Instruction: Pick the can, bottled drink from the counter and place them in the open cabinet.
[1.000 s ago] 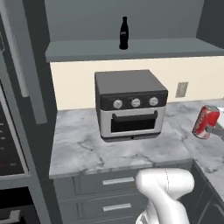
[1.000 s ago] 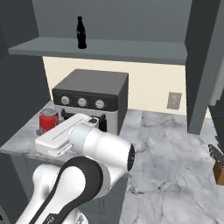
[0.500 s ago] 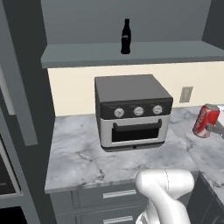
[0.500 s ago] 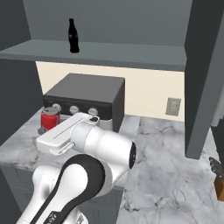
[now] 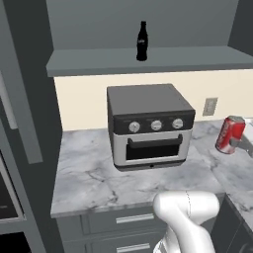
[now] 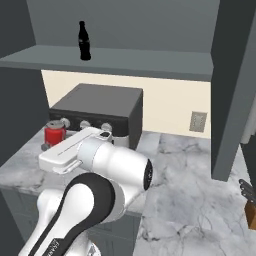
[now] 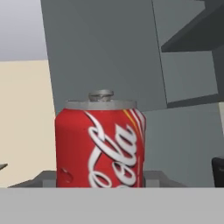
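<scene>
While the tool (image 5: pixel 240 142) is pinched on the can (image 5: pixel 230 134), you carry it slightly tilted, clear of the marble bench (image 5: pixel 99 180) at the right edge of the left base view. The hand view has the red can dead centre and close, which fits a grip around its lower body with the silver top left free. That grip looks chosen so the base can meet the shelf first when you set it down.

Above, the bottled drink (image 5: pixel 142 42) already stands upright on the shelf of the open cabinet (image 5: pixel 89 62), near the shelf's middle. So I judge the can to be the last item to place.

Between you and that shelf sits the toaster oven (image 5: pixel 148 123), directly under the bottle. You need to lift past its top and the shelf's front edge before moving inward.

Bare shelf lies on both sides of the bottle, more of it to the right. A dark upright panel (image 6: pixel 232 90) closes the right side in the right base view. A knife block (image 6: pixel 249 202) sits low beyond it, well apart from your path.
</scene>
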